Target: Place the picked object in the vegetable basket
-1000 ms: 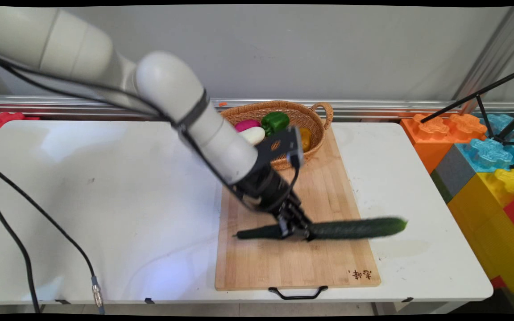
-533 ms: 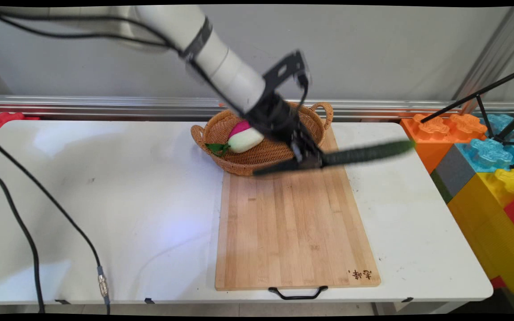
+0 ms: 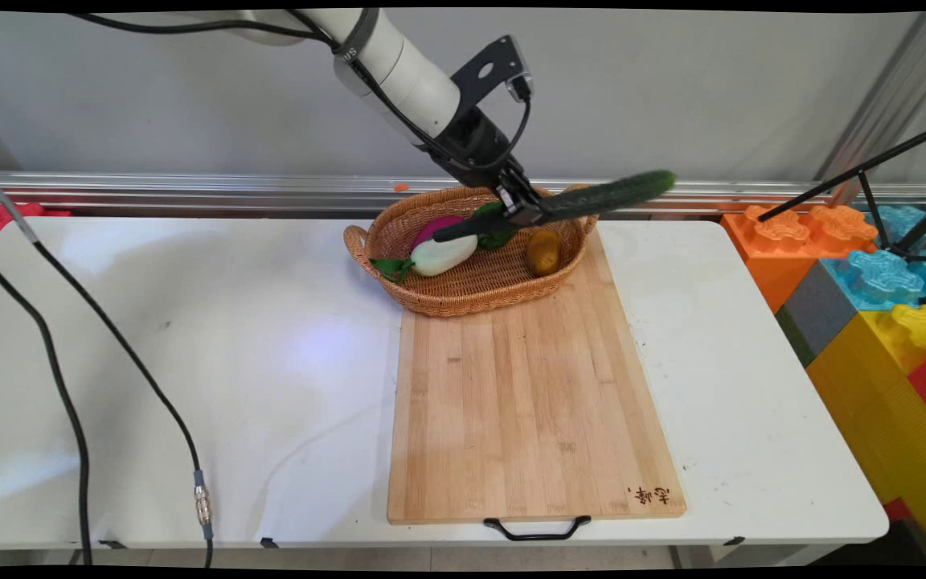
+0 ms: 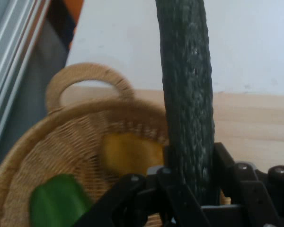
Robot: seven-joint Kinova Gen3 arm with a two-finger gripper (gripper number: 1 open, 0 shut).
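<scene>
The near part of the board (image 3: pixel 531 402) is lying bare, well below and nearer than the pincer (image 3: pixel 526 211), with nothing resting on it. The pincer is clamping its fingers tight round a cucumber (image 3: pixel 592 199) near its middle and is holding it in the air over the basket (image 3: pixel 463 293), not yet set down inside. Beneath the pincer the basket is holding a turnip (image 3: pixel 440 253), a pepper (image 4: pixel 57 201) and a yellowish fruit (image 3: pixel 543 252).
</scene>
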